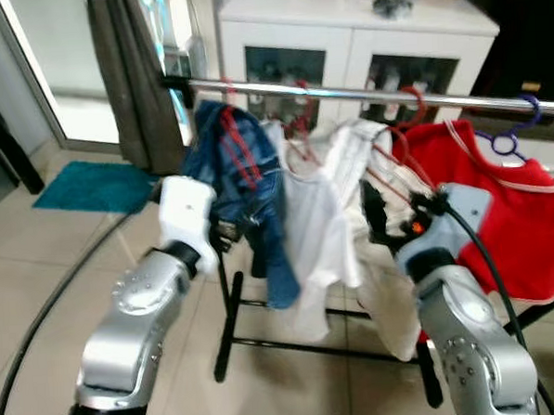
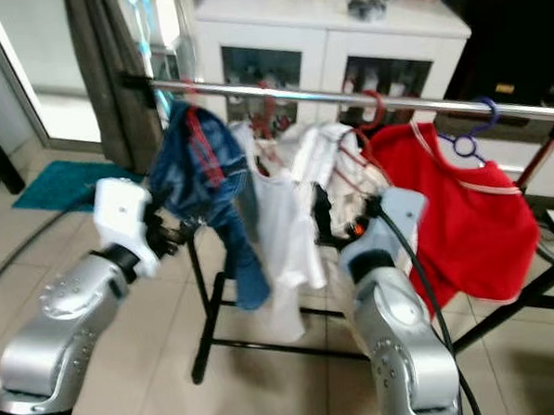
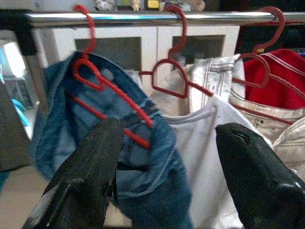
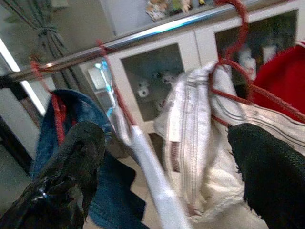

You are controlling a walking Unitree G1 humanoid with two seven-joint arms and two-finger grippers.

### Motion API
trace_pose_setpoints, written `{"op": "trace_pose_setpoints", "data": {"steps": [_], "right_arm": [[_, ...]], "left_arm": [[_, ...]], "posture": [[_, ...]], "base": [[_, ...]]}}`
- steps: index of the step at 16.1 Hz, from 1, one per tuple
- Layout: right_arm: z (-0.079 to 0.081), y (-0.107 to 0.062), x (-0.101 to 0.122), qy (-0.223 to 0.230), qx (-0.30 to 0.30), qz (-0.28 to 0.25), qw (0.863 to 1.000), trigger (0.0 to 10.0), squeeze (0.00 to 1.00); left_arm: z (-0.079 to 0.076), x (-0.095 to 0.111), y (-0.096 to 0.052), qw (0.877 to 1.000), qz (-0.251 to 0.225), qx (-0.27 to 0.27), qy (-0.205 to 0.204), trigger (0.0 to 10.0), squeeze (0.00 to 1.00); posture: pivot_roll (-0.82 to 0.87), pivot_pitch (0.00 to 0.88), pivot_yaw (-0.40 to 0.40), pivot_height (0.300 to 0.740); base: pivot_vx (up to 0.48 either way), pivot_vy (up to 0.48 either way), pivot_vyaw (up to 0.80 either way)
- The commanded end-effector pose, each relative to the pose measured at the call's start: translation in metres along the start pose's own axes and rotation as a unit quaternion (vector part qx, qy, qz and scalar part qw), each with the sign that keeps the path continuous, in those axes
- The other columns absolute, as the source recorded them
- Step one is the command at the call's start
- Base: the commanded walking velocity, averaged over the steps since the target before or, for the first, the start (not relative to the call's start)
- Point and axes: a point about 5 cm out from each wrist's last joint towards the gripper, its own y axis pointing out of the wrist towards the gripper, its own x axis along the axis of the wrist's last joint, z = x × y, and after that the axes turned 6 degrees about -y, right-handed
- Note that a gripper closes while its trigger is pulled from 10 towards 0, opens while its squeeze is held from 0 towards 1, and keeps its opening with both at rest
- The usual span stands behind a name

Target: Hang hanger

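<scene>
Looks basically done from where I stand; the thin red wire hanger [image 3: 102, 90] carrying the blue denim garment [image 1: 243, 186] is hooked over the shiny chrome rail [image 1: 364, 93] near the rail's left end, hook fully over the tube; nothing held by either arm.

Left gripper [image 3: 164, 176]: fingers spread wide, released, empty, hovering just below and in front of the denim; right gripper [image 4: 167, 176]: also spread, empty, facing the cream striped cloth [image 4: 190, 138] further right along the rail; what's left is probably just backing both arms away.

Along the rail from the denim: a white smooth-knit top [image 1: 311, 229] on a second red wire hanger [image 3: 174, 76]; then the cream cloth, stiff-looking weave with visible seams; then a red top with white trim [image 1: 510, 223]; a purple plastic hanger [image 1: 515, 130] at the far right.

Denim hangs bunched and lopsided, heavy folds, one leg trailing down; could slide on thin wire. Rail is a smooth round tube on a black metal frame [image 1: 229, 312]; white glass-door cabinet [image 1: 343, 46] behind the rail.
</scene>
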Motion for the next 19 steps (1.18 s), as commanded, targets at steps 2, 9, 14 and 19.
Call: {"op": "trace_pose_setpoints", "data": {"steps": [2, 9, 14, 19], "right_arm": [[-0.0035, -0.0019, -0.0008, -0.022, 0.001, 0.011, 1.0, 10.0, 1.0], [-0.0001, -0.0026, -0.0059, -0.042, 0.043, 0.037, 0.998, 10.0, 1.0], [-0.0042, 0.0002, -0.0027, -0.038, 0.014, 0.012, 0.999, 10.0, 1.0], [-0.0034, 0.0011, -0.0037, -0.044, 0.028, 0.016, 0.999, 10.0, 1.0]], "left_arm": [[-0.0078, 0.0004, 0.003, 1.0, 0.002, -0.012, -0.003, 10.0, 0.0], [-0.0043, 0.0032, 0.0071, 1.0, -0.005, 0.005, 0.001, 10.0, 0.0], [-0.0043, 0.004, 0.0096, 1.0, -0.003, -0.002, 0.008, 10.0, 0.0], [-0.0041, 0.0039, 0.0106, 1.0, 0.0, -0.006, 0.015, 10.0, 0.0]], "posture": [[0.0, 0.022, -0.015, 0.74], [0.01, 0.028, -0.027, 0.74], [0.01, 0.025, -0.018, 0.74], [0.02, 0.023, -0.015, 0.74]], "base": [[0.0, 0.214, 0.0], [0.036, 0.0, 0.0], [0.302, 0.0, 0.0], [0.342, 0.0, 0.16]]}}
